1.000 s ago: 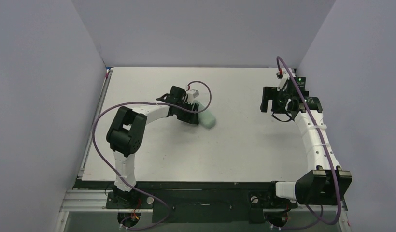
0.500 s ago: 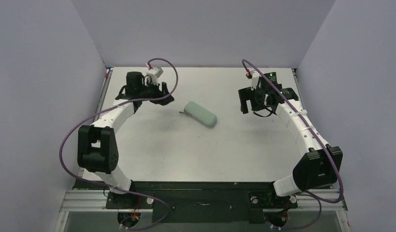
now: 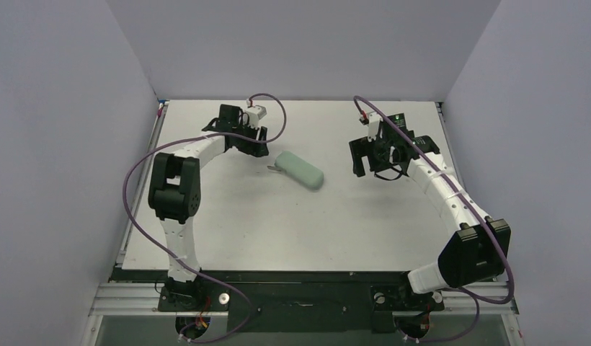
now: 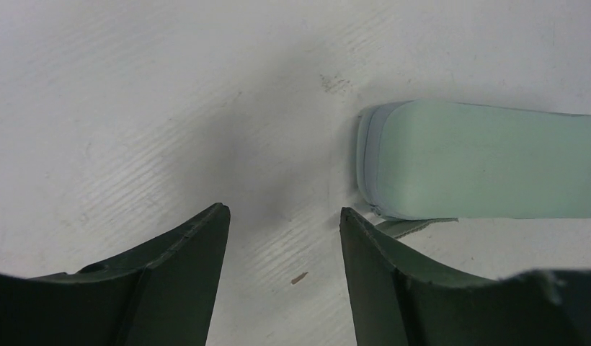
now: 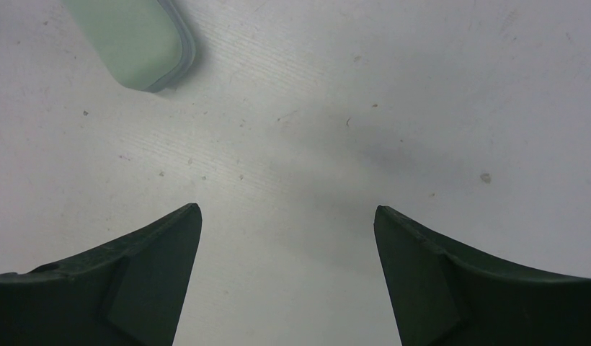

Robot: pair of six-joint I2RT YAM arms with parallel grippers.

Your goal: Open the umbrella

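The umbrella (image 3: 300, 170) lies packed as a pale-green oblong capsule on the white table, slanting from upper left to lower right, with a small strap at its left end. My left gripper (image 3: 260, 147) is open and empty just left of that end; in the left wrist view the umbrella (image 4: 480, 160) is ahead and to the right of my left gripper (image 4: 284, 209). My right gripper (image 3: 358, 166) is open and empty to the capsule's right. In the right wrist view the umbrella's end (image 5: 130, 43) is at the top left, away from my right gripper (image 5: 287, 207).
The white table (image 3: 292, 231) is walled by pale lavender panels at the left, back and right. A black rail (image 3: 300, 277) runs along the near edge by the arm bases. Purple cables loop over both arms.
My left gripper has moved slightly left and toward the back, to beside the capsule's left end. My right gripper has shifted slightly left and down. The umbrella has not moved over the last half second.
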